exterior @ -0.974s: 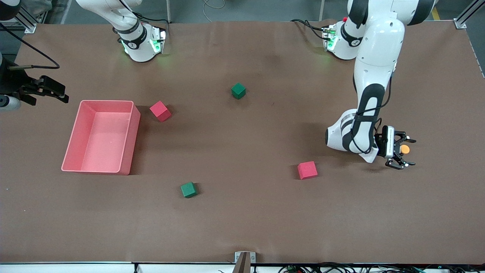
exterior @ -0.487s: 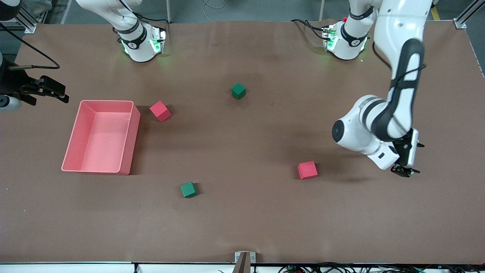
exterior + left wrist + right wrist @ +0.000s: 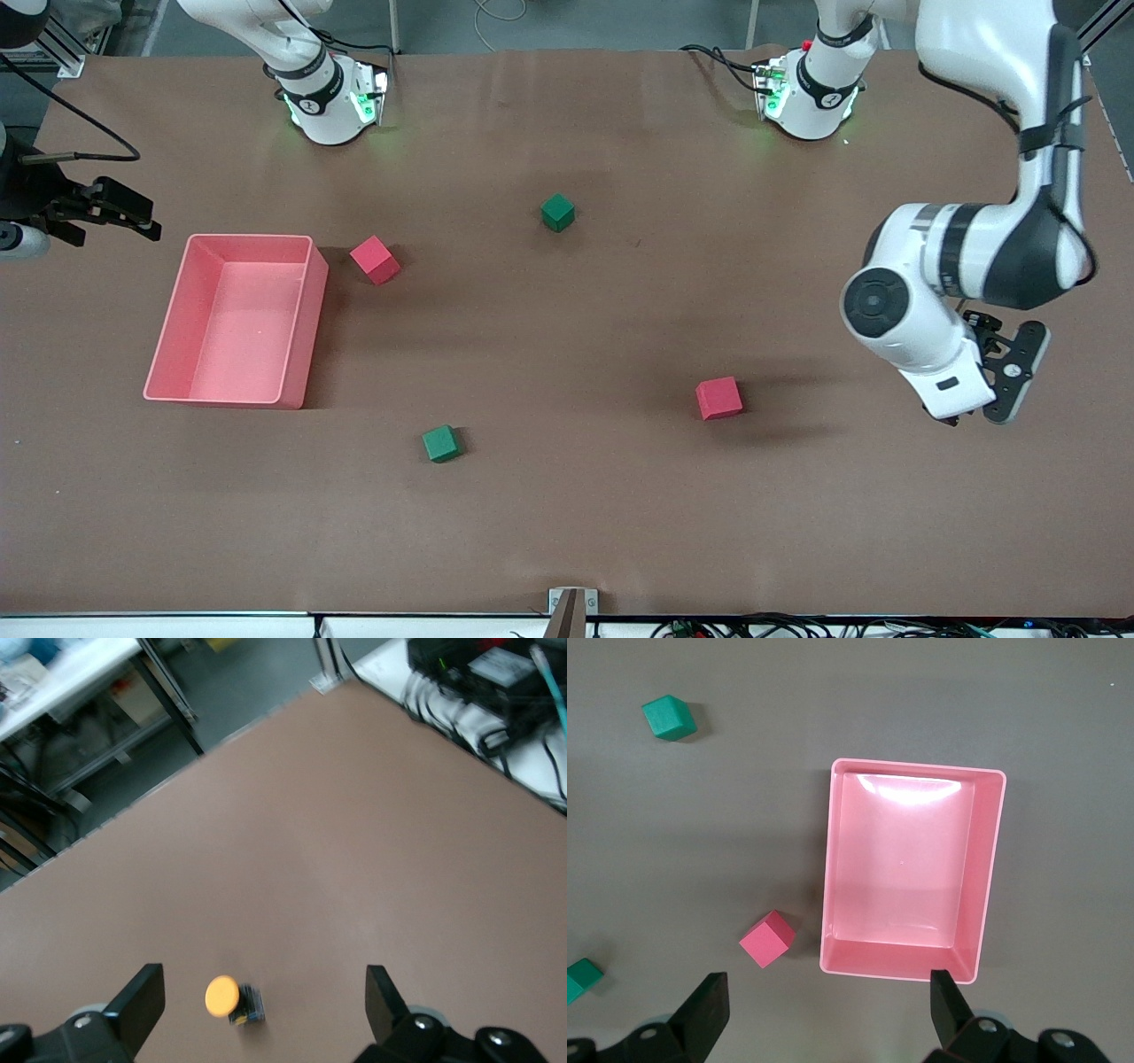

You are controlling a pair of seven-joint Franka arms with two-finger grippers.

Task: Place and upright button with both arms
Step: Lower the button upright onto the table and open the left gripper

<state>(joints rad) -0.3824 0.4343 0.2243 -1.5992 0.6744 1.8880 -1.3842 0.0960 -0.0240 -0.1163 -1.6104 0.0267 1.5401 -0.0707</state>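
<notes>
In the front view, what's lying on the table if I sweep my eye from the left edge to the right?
Pink tray → red cube → green cube → another green cube → second red cube.

I work in a robotics lab; my two arm bases (image 3: 332,102) glow green where they are bolted to a wide brown table (image 3: 567,514); aluminium frame posts (image 3: 1085,35) stand at its corners; bundled cables (image 3: 483,704) trail along its edge; metal shelving (image 3: 97,735) stands on the grey floor nearby.
</notes>
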